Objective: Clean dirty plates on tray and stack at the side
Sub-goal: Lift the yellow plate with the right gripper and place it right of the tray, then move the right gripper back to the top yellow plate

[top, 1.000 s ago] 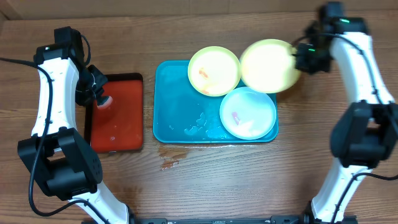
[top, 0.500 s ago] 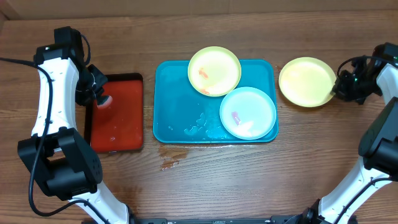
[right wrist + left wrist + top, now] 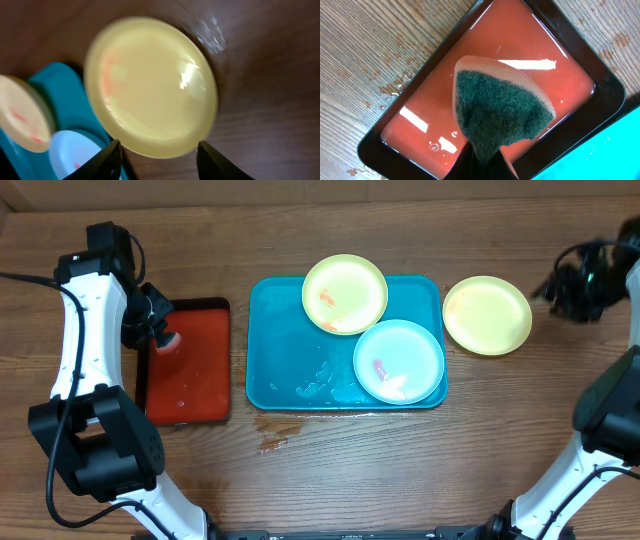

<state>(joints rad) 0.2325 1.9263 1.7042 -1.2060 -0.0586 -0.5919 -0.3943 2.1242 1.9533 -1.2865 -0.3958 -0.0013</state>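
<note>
We count three round shallow plastic plates, two yellow-green and one pale mint-white. One yellow-green plate sits at the far edge of the large rectangular teal-blue plastic tray, overhanging its rim, with an orange smear on its left side. The mint-white plate lies in the tray's near right corner, its rim meeting the first plate's, and carries a red smear. The second yellow-green plate lies flat on the wooden table just beside the tray's right edge, with a faint orange tinge near its left rim. There are two trays: the teal-blue one, wet in patches, and a smaller red tray with a black rim to its left. The left gripper is clamped on a green-faced scouring sponge above the red tray. The right gripper has its fingers parted and holds nothing; it is near the plate on the table but not touching it.
</note>
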